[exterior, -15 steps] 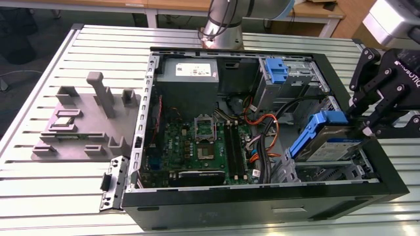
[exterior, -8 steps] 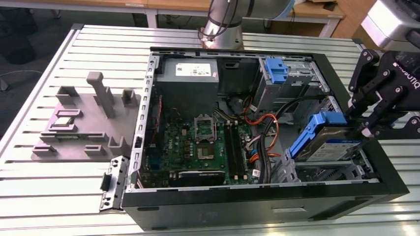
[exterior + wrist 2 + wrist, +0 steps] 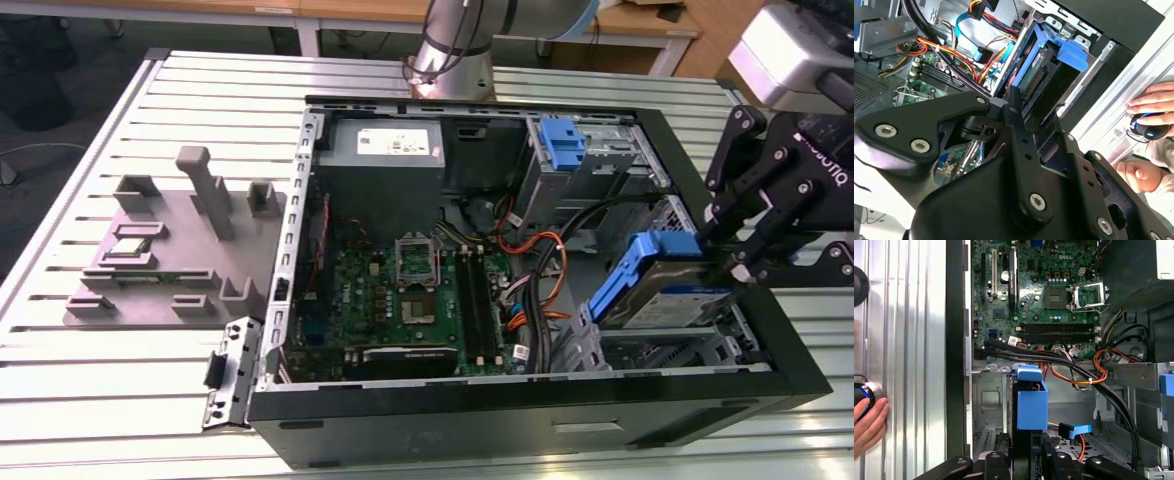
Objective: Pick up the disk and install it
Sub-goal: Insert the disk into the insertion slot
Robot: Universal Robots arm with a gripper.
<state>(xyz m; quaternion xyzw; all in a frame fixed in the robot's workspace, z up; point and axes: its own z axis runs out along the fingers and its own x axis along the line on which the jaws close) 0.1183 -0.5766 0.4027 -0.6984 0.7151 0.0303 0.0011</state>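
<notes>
Hand (image 3: 727, 255) grips the blue-framed disk (image 3: 661, 295), held tilted above the drive cage (image 3: 667, 347) inside the open computer case (image 3: 534, 425).

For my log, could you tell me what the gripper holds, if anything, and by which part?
The gripper appears to hold the disk, its fingers closed on one end of the blue carrier.

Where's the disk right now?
On the exterior view's right, the disk sits tilted in the end effector's grip above the drive cage, right of the motherboard.

Open computer case (image 3: 534, 420) (motherboard (image 3: 400, 300) inside)
</notes>
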